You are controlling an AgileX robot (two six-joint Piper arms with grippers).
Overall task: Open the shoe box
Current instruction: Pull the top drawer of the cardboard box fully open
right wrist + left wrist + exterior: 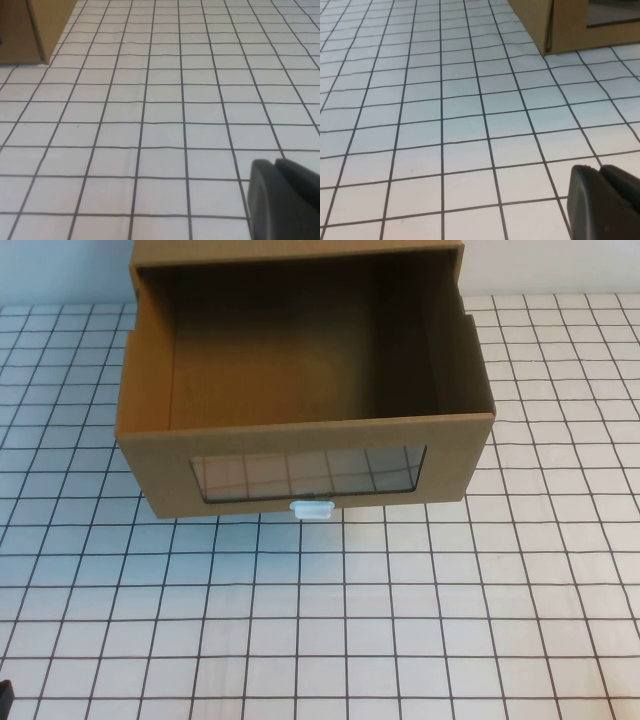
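shoe box (300, 455) upper centre of the high view, on the table (400, 620), drawer already out, nothing inside. Thin cardboard: likely light, fairly stiff, dents if squeezed, may skate. Best hold looks like the white tab (311, 508) under the front window (308, 473). left gripper (599, 175) and right gripper (275, 167) low over bare table, well short of the box, fingers together on both
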